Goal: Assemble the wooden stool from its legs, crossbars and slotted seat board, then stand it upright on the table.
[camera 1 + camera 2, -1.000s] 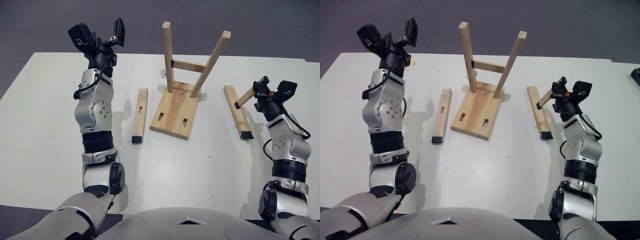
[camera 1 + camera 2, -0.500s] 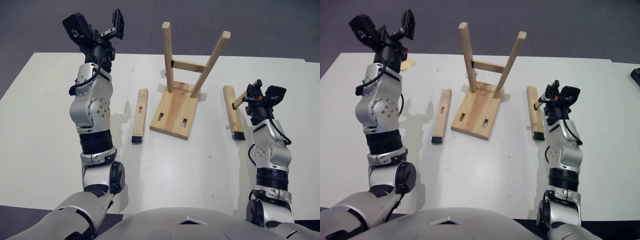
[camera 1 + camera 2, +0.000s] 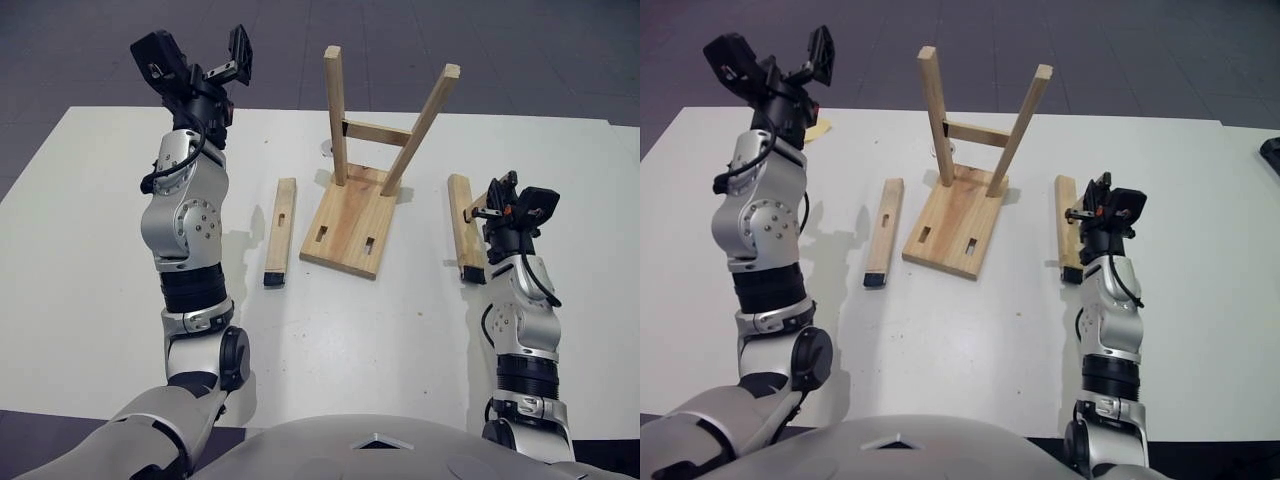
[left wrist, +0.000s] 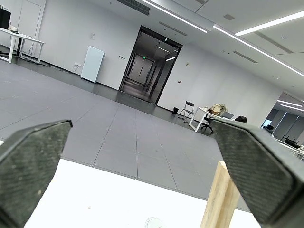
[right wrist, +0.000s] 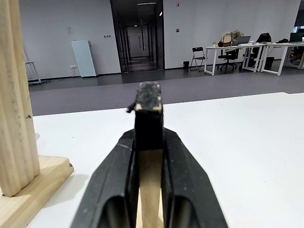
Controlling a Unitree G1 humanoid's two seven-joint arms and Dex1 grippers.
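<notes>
The slotted seat board [image 3: 345,228] lies flat mid-table. Two legs [image 3: 335,115] stand in its far slots, joined by a crossbar [image 3: 378,131]. A loose leg [image 3: 281,230] lies left of the board, and another loose leg [image 3: 463,238] lies right of it. My right gripper [image 3: 508,203] is shut on a short crossbar [image 5: 148,111] whose black-tipped end is set in the right loose leg's slot. My left gripper [image 3: 200,65] is raised high over the table's far left, open and holding nothing; its fingers [image 4: 28,166] stand wide apart.
A small round mark [image 3: 327,148] lies on the white table [image 3: 400,330] behind the board. A yellow note [image 3: 817,125] sits near the far left edge. A dark object [image 3: 1272,148] is at the far right edge.
My right arm has drawn in toward the board, turning the right loose leg by the crossbar set in it. The left arm has shifted only slightly, staying raised and open.
</notes>
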